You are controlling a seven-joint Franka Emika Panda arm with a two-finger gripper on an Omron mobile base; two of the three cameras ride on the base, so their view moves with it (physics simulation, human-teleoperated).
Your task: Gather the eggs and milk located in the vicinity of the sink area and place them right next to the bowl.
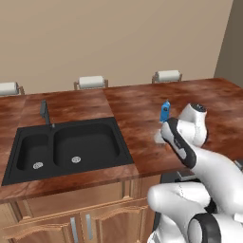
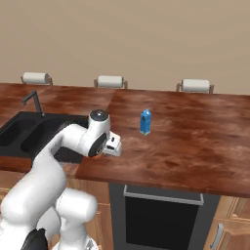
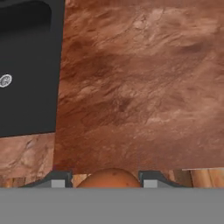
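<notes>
The jaws grip the egg over the table; the milk, at the arm's 1 o'clock, waits untouched.

Nothing here can be read. The blue milk carton standing on the table carries pale markings, but they are too small and blurred to make out as letters or numbers.

Egg lower half cut off between pincer tips.
</notes>
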